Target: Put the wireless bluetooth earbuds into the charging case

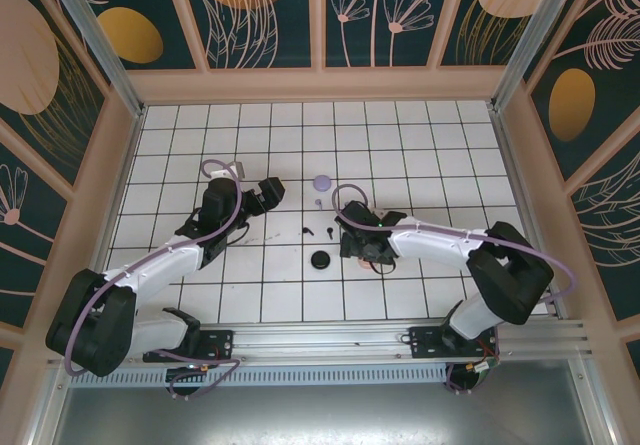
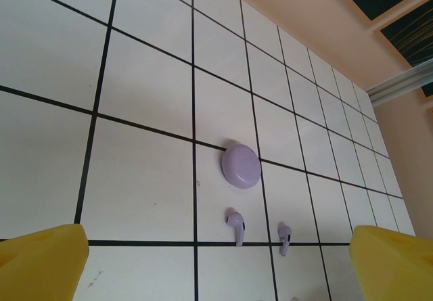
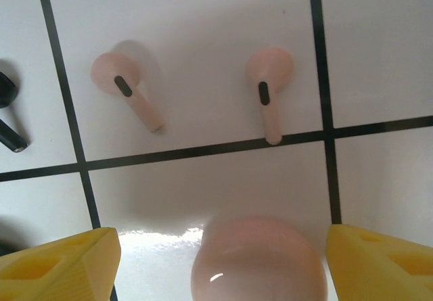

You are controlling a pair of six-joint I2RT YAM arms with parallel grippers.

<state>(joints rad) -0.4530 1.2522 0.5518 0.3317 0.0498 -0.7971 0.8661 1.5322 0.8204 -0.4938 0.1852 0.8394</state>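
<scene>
Two pink earbuds [image 3: 125, 88] [image 3: 269, 84] lie on the white tile just beyond my right gripper [image 3: 223, 267]. The round pink case [image 3: 257, 260] sits on the table between its yellow fingers [image 3: 61, 264], with a clear gap on the left side, so the gripper is open. My left gripper [image 2: 216, 274] hangs open and empty above the table. Ahead of it lie two lilac earbuds [image 2: 236, 225] [image 2: 285, 237] and the shut lilac case [image 2: 241, 166]. From above, the left gripper [image 1: 272, 190] and right gripper [image 1: 352, 233] flank the black earbuds [image 1: 307, 229] [image 1: 329, 232].
A round black case [image 1: 320, 260] lies shut on the tiles near the front middle. One black earbud [image 3: 7, 111] shows at the left edge of the right wrist view. Wooden walls [image 1: 320, 83] close the grid table at the back and sides.
</scene>
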